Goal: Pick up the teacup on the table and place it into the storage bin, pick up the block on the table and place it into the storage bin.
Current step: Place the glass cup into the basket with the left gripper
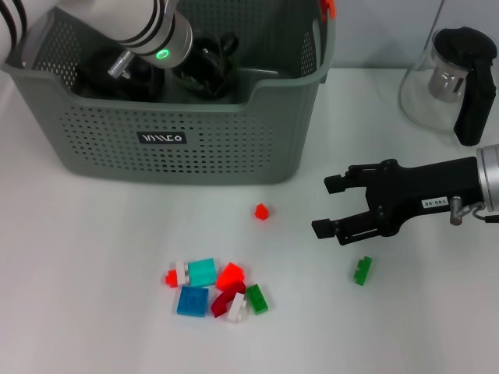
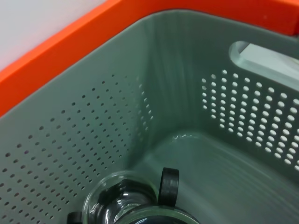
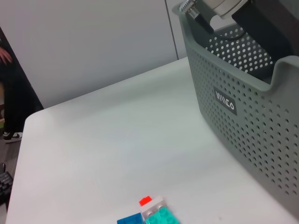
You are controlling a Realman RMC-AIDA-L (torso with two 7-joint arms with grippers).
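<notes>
Teacup [image 2: 122, 205] low inside storage bin [image 1: 234, 148], close to a perforated wall in a corner, seen from left wrist camera. Clear glass, with a dark part at its side. Left arm [image 1: 152, 35] reaching down into the bin; left claw lost among dark shapes below the rim, so cannot tell whether closed, spread, or holding the cup. Black rounded piece [image 2: 169, 185] just beside the glass rim; unclear whether part of the claw or of the cup.

Right claw [image 1: 327, 206] hovering over tabletop [image 1: 93, 257], spread wide and holding nothing. Green block [image 1: 362, 269] lying alone just beside and nearer the robot; small red block [image 1: 261, 211] lying on the tabletop off the tips of the claw, toward the bin. Cluster of mixed blocks [image 1: 214, 288] farther toward the robot's left, pieces touching one another. Glass teapot [image 1: 448, 78] standing well apart, beyond the right arm.

Judged on handling: cup likely light but brittle and slick, best set down gently and not dropped, best gripped across rim or body with modest force. Blocks probably hard plastic, stiff, very light, prone to skidding or tipping if nudged from one side. Best taken across the two flat long faces, claw lowered straight from above and centred. Lone green block the easier pick, being clear of neighbours.
</notes>
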